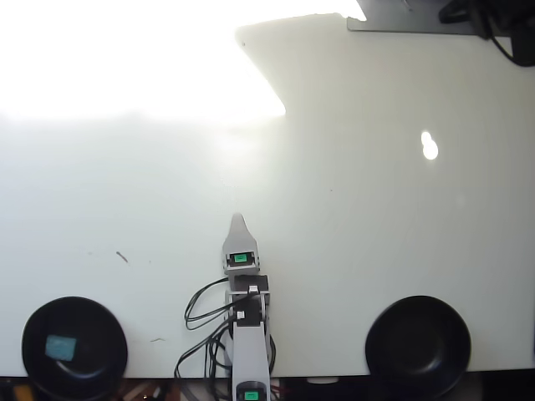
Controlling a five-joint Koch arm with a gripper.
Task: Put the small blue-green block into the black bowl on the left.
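The small blue-green block (60,345) lies flat inside the black bowl (107,327) at the bottom left of the overhead view. My gripper (238,222) points up the picture from the grey arm at bottom centre, well to the right of that bowl and apart from it. Only one pointed tip shows, so whether its jaws are apart or together is hidden. Nothing is seen held at the tip.
A second, matching black bowl (418,344) sits at the bottom right. Black cables (201,311) loop beside the arm's base. Strong glare washes out the upper left of the white table (368,209). Dark cords (489,21) lie at the top right corner.
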